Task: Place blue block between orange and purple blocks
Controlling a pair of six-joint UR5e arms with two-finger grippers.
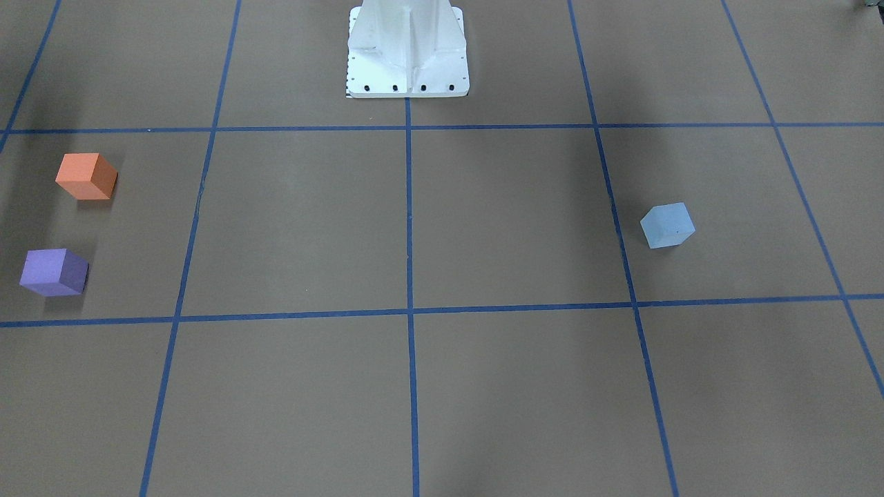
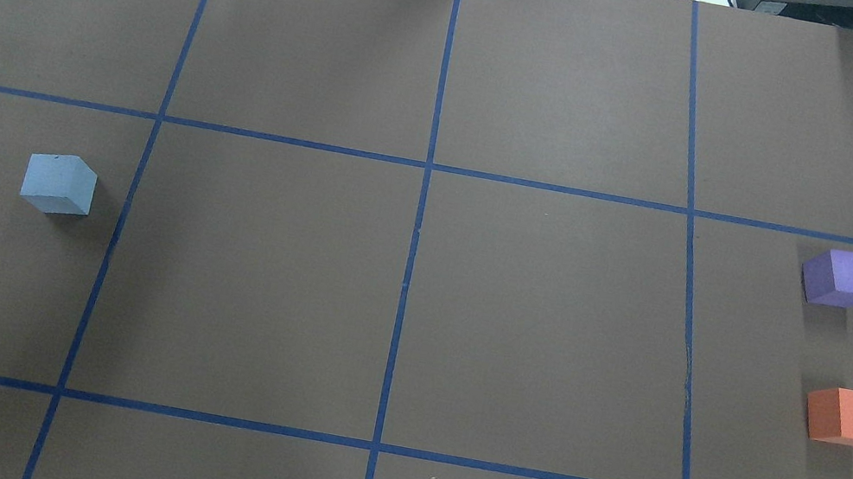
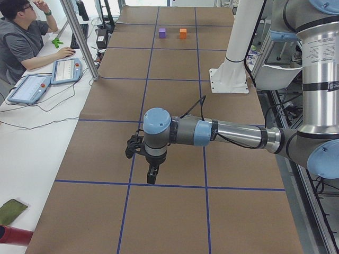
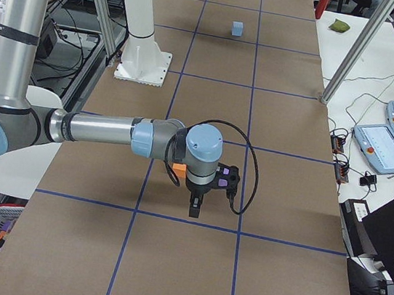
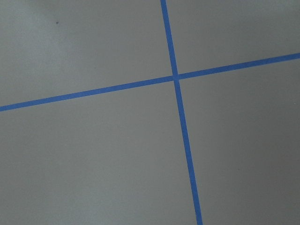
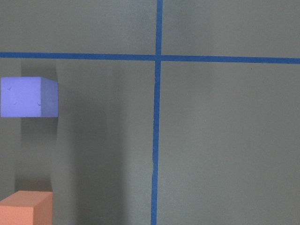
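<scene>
Presently ungrasped: pale blue foam cube (image 2: 59, 183), well apart from orange foam cube (image 2: 848, 417), purple foam cube (image 2: 841, 278); left gripper (image 3: 152, 177) approach is called for, its closure cannot be told

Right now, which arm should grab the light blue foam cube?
Left. The light blue foam cube lies on that side, as does the left pincer; the right pincer hangs by the orange foam cube and purple foam cube.

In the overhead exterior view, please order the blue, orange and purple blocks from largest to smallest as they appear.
1. orange block: marginally largest, probably only because it lies nearest the camera.
2. purple block and blue block: they look alike, so I do not rank them.
</scene>
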